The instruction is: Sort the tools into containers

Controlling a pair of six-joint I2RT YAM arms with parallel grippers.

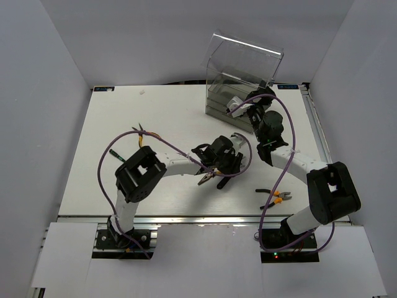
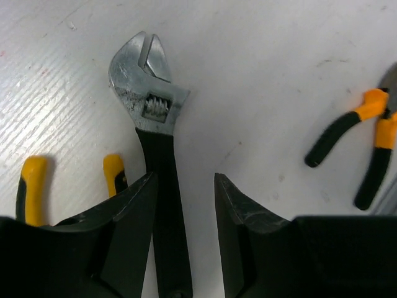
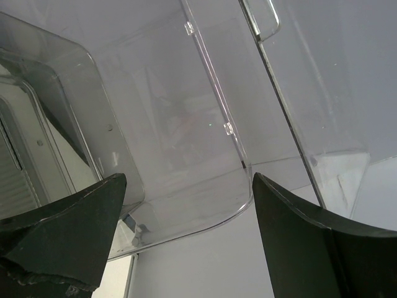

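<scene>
The silver-black adjustable wrench point(image 2: 151, 93) lies flat on the white table, its black handle running between my left gripper's point(image 2: 185, 175) open fingers, closer to the left finger point(image 2: 133, 211). Yellow-handled pliers point(image 2: 32, 189) lie just left of it, and also show in the top view point(image 1: 206, 178). Orange-black cutters point(image 2: 372, 139) lie to the right, and in the top view point(image 1: 276, 196). My left gripper point(image 1: 216, 172) hangs low over the table's middle. My right gripper point(image 1: 236, 107) is open and empty at the smoky transparent cabinet point(image 1: 239, 77), whose clear raised lid point(image 3: 186, 124) fills its wrist view. One thin screwdriver lies at the left.
White walls enclose the table on three sides. Purple cables point(image 1: 124, 139) loop over both arms. The cabinet stands at the back, right of the middle. The screwdriver point(image 1: 115, 153) lies beside the left arm's elbow.
</scene>
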